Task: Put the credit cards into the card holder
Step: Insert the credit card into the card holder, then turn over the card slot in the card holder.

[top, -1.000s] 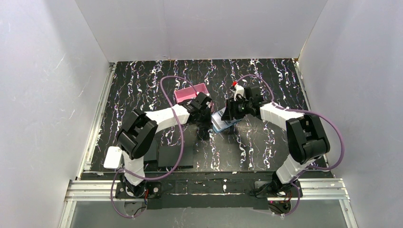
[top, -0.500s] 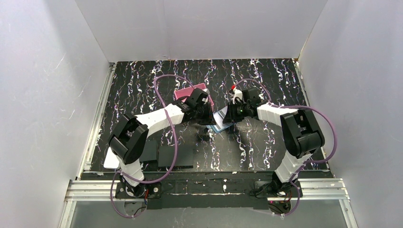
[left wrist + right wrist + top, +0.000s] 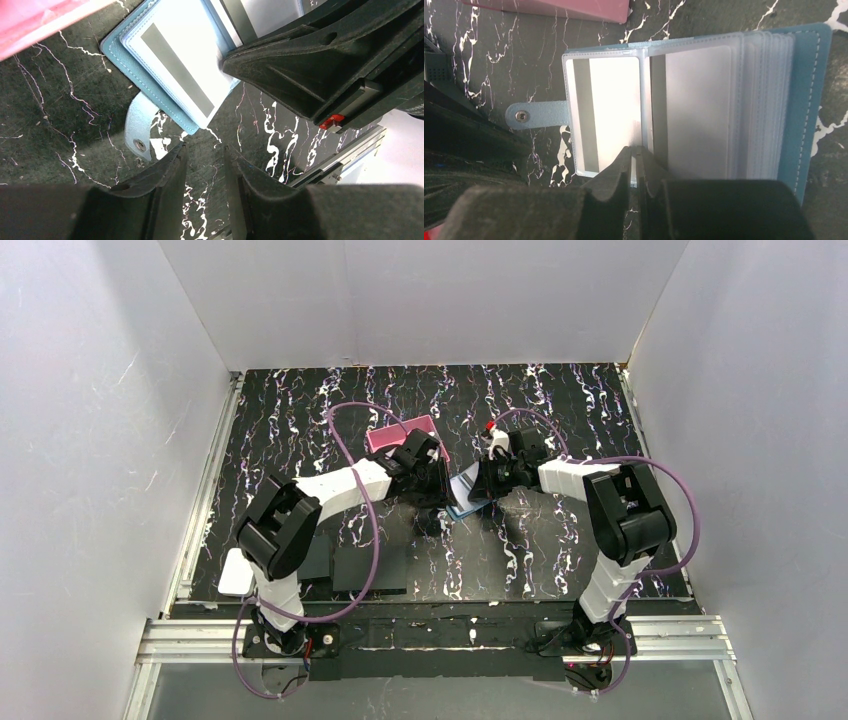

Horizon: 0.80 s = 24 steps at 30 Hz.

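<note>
A pink open box stands behind my left wrist. In front of it a blue hinged case (image 3: 462, 502) (image 3: 809, 100), the card holder, lies open, showing clear sleeves. One credit card (image 3: 609, 110) (image 3: 175, 70), white with a grey stripe, lies in the left sleeve. My right gripper (image 3: 637, 149) (image 3: 478, 485) is shut on that card's near edge beside the case's spine. My left gripper (image 3: 205, 150) (image 3: 432, 502) is open a little with nothing between its fingers. It hangs low over the table by the case's snap tab (image 3: 137, 127).
Flat black pads (image 3: 368, 568) lie at the near left. A white thing (image 3: 238, 570) lies beside them at the table's edge. White walls close in the table on three sides. The two wrists stand close together over the case.
My left gripper has opened and moved slightly away from the case. My right gripper has shut on the card's edge after moving down a little.
</note>
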### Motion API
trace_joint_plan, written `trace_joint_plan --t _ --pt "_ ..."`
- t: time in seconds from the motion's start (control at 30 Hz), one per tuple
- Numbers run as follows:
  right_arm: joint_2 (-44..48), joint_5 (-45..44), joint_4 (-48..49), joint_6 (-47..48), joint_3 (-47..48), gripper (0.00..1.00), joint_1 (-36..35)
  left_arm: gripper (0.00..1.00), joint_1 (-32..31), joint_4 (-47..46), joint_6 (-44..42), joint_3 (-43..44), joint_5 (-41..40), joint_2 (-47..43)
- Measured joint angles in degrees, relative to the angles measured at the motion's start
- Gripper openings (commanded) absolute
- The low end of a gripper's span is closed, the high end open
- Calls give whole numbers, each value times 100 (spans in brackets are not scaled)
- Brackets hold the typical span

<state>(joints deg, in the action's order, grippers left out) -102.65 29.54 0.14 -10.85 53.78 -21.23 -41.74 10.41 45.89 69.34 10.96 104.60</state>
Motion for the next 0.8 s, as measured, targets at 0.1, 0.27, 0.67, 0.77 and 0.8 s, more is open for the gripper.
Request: trace_joint_plan --t 0.1,0.27,0.67,0.77,0.8 --pt "-37 0 107 -42 -7 15 0 35 0 13 15 22 -24 63" --pt "-103 48 256 -101 -7 13 24 36 0 9 15 83 -101 328" --pt "-149 90 348 -101 -7 11 37 38 0 -9 -48 308 -157 501" --pt "-149 94 348 -101 -7 11 37 39 0 -15 -50 391 -157 586" --pt "-149 94 348 -101 -7 11 37 39 0 -20 -52 396 -157 625"
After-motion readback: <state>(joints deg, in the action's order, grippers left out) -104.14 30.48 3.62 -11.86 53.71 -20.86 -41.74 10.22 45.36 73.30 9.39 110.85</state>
